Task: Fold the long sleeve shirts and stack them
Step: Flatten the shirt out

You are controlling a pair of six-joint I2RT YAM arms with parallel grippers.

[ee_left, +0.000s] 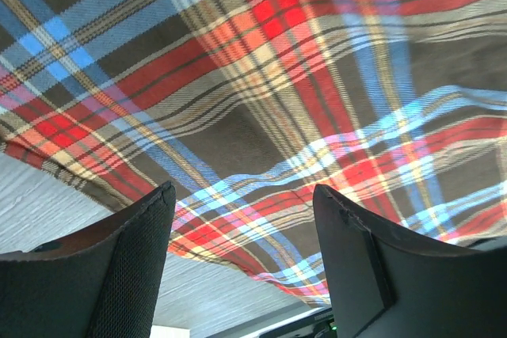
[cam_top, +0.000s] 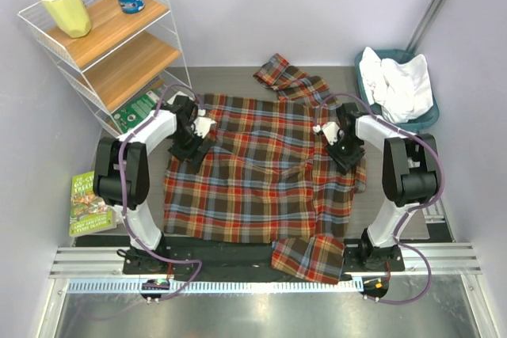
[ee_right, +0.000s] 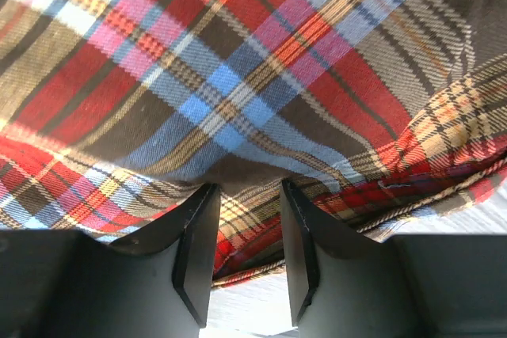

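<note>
- Black fingers of my left hand (ee_left: 242, 195) stand spread wide and grip nothing, at the left edge of the plaid shirt (cam_top: 261, 180).
- My right hand (ee_right: 249, 195) is partly spread, with the shirt's right hem showing in the gap.
- The plaid shirt lies flat across the tabletop (cam_top: 230, 81).
- The white shirt (cam_top: 404, 85) sits crumpled in the basket (cam_top: 362, 77), far right.
</note>
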